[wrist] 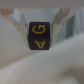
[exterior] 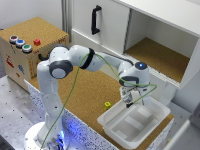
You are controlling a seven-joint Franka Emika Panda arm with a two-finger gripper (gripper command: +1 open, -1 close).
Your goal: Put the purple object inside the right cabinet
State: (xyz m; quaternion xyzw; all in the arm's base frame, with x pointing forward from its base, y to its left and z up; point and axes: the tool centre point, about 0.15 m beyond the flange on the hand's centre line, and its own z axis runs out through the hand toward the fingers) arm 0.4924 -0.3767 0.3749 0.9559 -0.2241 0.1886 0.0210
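The gripper (wrist: 39, 24) is closed on the purple object (wrist: 39, 36), a lettered cube held between both fingers just above the white tray (exterior: 155, 106), so that it can be carried to the right cabinet (exterior: 162, 55), which stands open.

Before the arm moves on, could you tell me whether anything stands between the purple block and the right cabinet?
Nothing visible does. The gripper holds the purple block over the white tray. In the exterior view the right cabinet is open at the front, its cork floor bare, with only its low front ledge to clear.
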